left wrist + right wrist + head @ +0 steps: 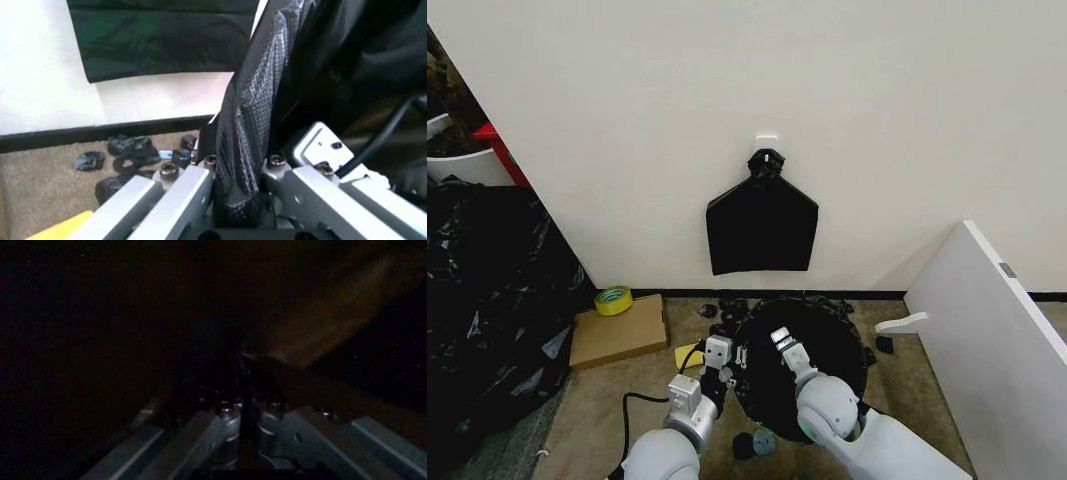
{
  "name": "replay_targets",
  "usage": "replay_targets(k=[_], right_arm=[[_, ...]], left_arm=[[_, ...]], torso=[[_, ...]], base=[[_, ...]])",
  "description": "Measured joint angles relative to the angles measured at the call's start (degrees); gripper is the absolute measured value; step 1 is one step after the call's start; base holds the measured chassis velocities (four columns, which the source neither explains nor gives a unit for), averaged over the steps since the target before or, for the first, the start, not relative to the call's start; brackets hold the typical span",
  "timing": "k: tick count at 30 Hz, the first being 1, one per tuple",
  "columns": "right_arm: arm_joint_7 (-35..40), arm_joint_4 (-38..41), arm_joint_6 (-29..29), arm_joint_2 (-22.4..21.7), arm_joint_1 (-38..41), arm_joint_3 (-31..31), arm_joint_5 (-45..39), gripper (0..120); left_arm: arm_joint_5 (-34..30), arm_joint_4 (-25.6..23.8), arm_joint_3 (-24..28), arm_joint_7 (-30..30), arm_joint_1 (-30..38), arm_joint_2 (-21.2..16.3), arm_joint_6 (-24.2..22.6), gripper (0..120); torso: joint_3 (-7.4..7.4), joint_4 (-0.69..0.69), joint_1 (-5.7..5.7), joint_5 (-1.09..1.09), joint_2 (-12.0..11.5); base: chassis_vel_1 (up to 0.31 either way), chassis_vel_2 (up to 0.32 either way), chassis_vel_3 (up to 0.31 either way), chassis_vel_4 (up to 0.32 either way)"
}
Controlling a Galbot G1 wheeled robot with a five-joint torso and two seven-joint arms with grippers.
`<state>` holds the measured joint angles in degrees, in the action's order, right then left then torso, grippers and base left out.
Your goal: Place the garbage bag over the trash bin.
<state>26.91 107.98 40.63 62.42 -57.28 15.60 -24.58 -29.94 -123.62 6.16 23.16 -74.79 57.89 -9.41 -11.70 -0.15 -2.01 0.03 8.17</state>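
The bag is draped over the bin, a round black shape on the carpet close to the wall, straight in front of the robot. The bin itself is covered, so its cream side can't be made out. The bag's mouth faces up and its long axis looks to run vertically, down over the bin, though that is hard to judge from the head view.

The left gripper is at the bag's left edge. In the left wrist view a strip of crinkled black plastic runs straight up from between its metal fingers, which are pressed together on it. The right gripper reaches over the top of the bag, a little nearer the wall. Its wrist view is very dark; a thin dark fold appears to sit between its closed fingers, but I can't be sure what it is.

On the wall above hangs a flat black bundle, knotted at a white hook. To the left lie a cardboard box with a roll of yellow tape on it, and a big heap of black plastic. A white board leans at the right. Small black scraps litter the carpet by the skirting. No readable writing or labels anywhere.
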Motion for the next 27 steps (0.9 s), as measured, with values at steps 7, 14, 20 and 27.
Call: replay_targets(k=[7,14,20,27], right_arm=[[-0.2,-1.71,-4.25,1.41,1.25,0.02,1.42,0],[-0.19,-0.53,-0.92,-0.26,0.29,-0.23,1.17,0],[-2.14,0.06,-3.63,0.16,-0.04,0.03,1.43,0],[-1.39,-1.61,-2.34,-0.73,0.14,-1.55,2.45,0]], left_arm=[[-0.1,-0.63,-0.11,0.01,-0.48,-0.21,-0.2,2],[-0.06,-0.89,-0.43,-0.11,-0.97,-0.22,-0.26,2],[0.14,-0.89,0.01,-0.59,-1.09,-0.38,-0.32,2],[0.33,-1.03,0.09,-0.71,-1.27,-0.02,-0.37,2]], torso=[[0.0,0.02,0.0,0.0,0.0],[0.0,-0.01,0.0,0.0,0.0],[0.0,0.0,0.0,0.01,0.0],[0.0,0.0,0.0,0.0,0.0]], base=[[0.0,0.0,0.0,0.0],[0.0,0.0,0.0,0.0],[0.0,0.0,0.0,0.0],[0.0,0.0,0.0,0.0]])
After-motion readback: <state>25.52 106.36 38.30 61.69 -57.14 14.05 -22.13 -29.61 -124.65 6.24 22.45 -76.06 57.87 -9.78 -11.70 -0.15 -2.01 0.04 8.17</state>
